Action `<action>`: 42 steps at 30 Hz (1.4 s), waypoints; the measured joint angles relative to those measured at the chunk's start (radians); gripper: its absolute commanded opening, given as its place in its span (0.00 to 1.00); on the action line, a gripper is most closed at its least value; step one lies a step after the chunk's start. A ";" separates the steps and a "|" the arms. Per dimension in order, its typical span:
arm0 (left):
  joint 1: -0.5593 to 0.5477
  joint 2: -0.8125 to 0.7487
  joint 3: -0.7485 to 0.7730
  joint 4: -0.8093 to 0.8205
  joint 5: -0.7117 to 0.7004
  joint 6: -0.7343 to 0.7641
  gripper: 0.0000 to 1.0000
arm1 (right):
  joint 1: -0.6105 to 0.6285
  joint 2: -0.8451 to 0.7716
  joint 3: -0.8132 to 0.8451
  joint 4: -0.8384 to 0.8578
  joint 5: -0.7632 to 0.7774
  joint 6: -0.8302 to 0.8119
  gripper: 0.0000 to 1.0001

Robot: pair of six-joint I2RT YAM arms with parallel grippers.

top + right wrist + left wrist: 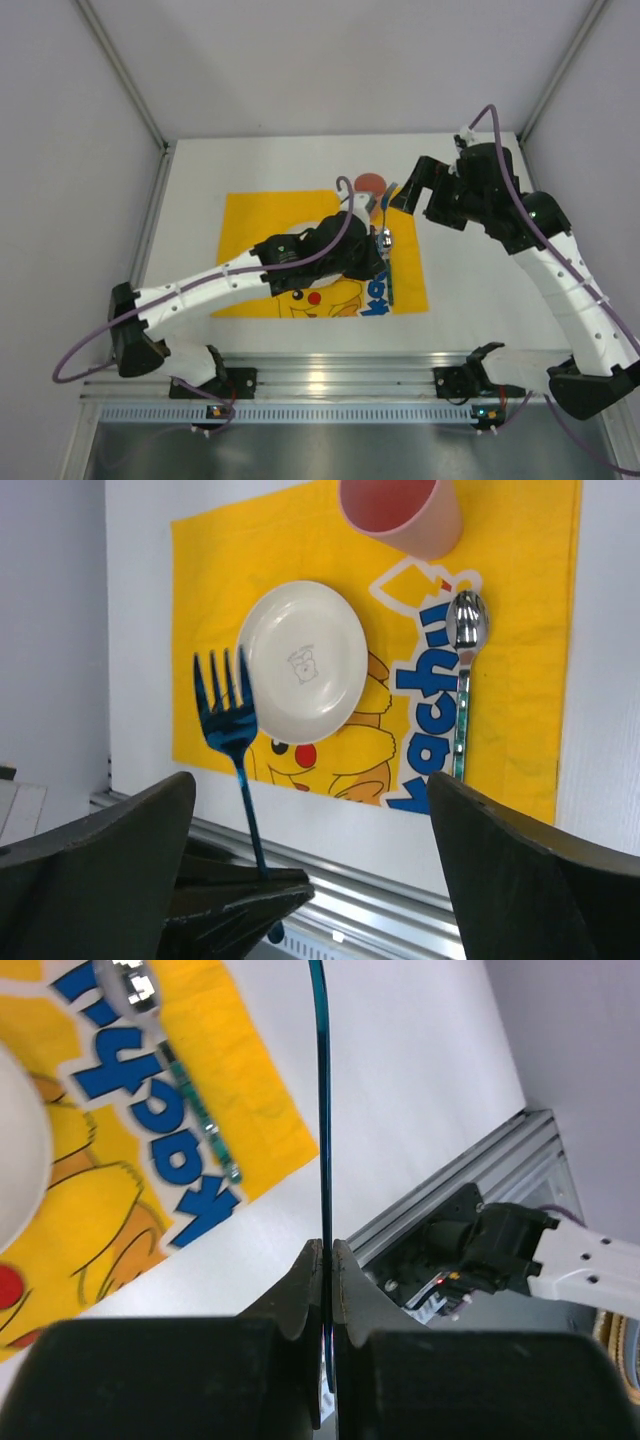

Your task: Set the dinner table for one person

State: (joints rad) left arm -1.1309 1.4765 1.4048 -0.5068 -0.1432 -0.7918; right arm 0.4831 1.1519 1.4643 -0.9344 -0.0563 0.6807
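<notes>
One white bench (480, 290), plain and matte, spreads across the top view from the metal rail (320, 385) at the arms' bases to the far wall. One yellow placemat (250, 215) lies on its middle, with one pink cup (370, 182) at the mat's far edge. The left claw (377, 224) hangs over the mat, and the right claw (402, 196) hangs just beside it.

From the left wrist, the left claw is pinched tight on one blue fork (322, 1110), seen edge-on above bare white bench beside the mat's corner. One spoon (195, 1102) lies along the blue lettering.

From the right wrist, the right claw is spread wide and grips nothing. The fork stands tines up in front of it. One white plate (300, 660) sits on the mat, its centre mark too small to read. Blue letters beside the spoon read "achu".
</notes>
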 measured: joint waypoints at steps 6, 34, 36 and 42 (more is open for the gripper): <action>0.218 -0.305 -0.260 -0.053 0.071 -0.016 0.00 | -0.008 0.056 0.121 -0.064 0.084 -0.043 1.00; 1.379 0.067 -0.706 0.172 1.230 0.197 0.01 | -0.016 -0.146 -0.131 -0.089 0.013 -0.060 1.00; 1.379 0.096 -0.692 0.188 1.264 0.192 0.01 | -0.016 -0.145 -0.131 -0.090 0.011 -0.060 1.00; 1.379 0.220 -0.564 0.154 1.287 0.253 0.00 | -0.016 -0.132 -0.131 -0.092 0.008 -0.068 1.00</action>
State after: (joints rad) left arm 0.2481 1.6966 0.8406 -0.3531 1.1442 -0.5385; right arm 0.4667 1.0199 1.3331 -1.0260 -0.0479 0.6128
